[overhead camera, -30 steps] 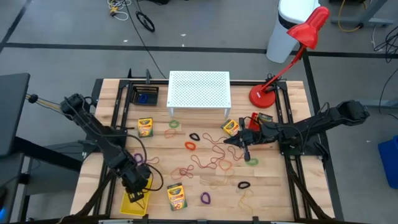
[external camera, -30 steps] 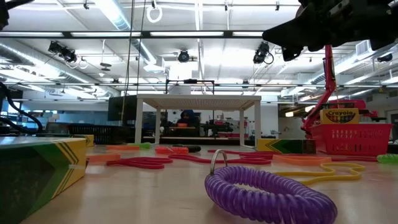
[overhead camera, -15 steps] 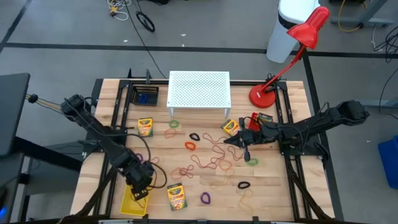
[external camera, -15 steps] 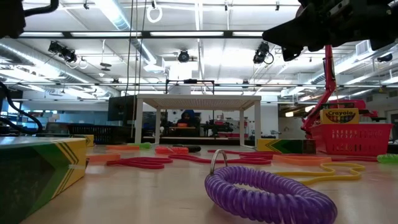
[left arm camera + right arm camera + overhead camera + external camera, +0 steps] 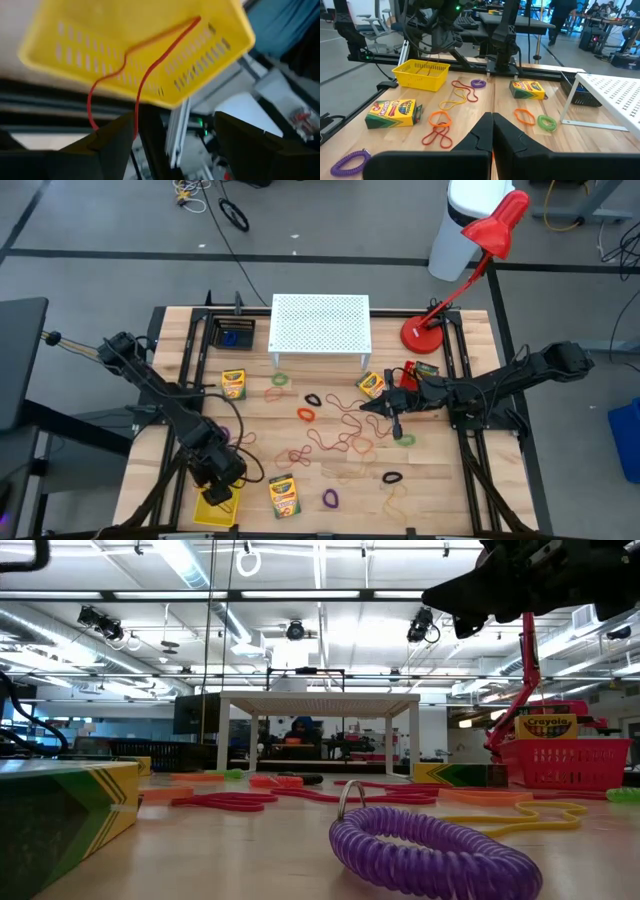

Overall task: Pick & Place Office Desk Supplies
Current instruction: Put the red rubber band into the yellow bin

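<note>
A thin red rubber band (image 5: 145, 75) hangs from the left gripper's finger over the yellow basket (image 5: 100, 45) at the table's front left corner. The left gripper (image 5: 222, 488) above it is released; the right gripper (image 5: 372, 406) waits clenched mid-table.

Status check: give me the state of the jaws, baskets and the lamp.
Left gripper: jaws open, over the yellow basket.
Rubber band: hanging from the left gripper's finger over the yellow basket.
Right gripper: jaws shut, mid-table.
Red basket: holds a crayon box, upright.
Lamp: upright.
</note>
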`<move>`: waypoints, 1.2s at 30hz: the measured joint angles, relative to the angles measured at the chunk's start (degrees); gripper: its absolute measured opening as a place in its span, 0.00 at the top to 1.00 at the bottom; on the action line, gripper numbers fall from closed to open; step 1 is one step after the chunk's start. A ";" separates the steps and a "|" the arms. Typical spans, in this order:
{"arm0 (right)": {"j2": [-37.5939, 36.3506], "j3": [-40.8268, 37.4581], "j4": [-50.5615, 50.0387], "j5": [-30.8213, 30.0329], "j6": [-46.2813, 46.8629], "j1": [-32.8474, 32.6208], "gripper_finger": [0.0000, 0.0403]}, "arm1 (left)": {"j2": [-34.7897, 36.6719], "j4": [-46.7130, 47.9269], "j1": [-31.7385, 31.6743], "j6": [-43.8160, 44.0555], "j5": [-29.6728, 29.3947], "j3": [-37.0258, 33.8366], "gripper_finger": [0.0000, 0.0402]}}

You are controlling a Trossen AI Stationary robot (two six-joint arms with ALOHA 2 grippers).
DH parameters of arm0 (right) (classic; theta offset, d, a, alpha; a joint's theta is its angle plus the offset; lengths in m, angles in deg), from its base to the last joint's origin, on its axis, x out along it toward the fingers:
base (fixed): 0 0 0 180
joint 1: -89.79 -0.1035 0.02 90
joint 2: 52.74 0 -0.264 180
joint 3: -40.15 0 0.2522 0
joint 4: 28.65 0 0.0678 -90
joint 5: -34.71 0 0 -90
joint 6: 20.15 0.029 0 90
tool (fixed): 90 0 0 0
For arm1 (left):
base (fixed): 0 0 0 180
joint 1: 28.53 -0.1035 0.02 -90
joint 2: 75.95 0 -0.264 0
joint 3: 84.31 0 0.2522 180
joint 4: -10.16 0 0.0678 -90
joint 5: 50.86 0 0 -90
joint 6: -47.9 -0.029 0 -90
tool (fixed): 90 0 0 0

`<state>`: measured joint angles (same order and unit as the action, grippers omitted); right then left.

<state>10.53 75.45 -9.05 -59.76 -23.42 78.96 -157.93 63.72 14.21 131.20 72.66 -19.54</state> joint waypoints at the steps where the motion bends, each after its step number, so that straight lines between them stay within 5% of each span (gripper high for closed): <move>1: 0.00 0.00 -0.02 0.00 0.00 0.00 0.99 | 0.00 0.25 -0.10 -0.58 0.11 0.25 0.30; 8: 0.00 0.00 -0.11 0.00 0.00 0.00 0.99 | -0.02 2.71 0.41 -11.96 -16.75 3.68 0.36; 22: 0.00 0.00 -0.44 0.00 0.00 0.00 0.99 | -0.02 4.21 2.69 -14.01 -12.40 3.84 0.97; 30: 0.00 0.00 -0.44 0.02 0.00 0.00 0.99 | -1.30 10.71 5.26 -16.72 -19.29 7.44 0.98; 36: 0.00 0.00 -0.48 0.02 0.14 -0.02 0.99 | -5.27 11.52 8.30 -15.20 -21.21 9.05 0.89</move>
<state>10.53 75.45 -9.53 -59.73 -23.28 78.94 -163.20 75.25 22.51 116.00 51.45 -10.49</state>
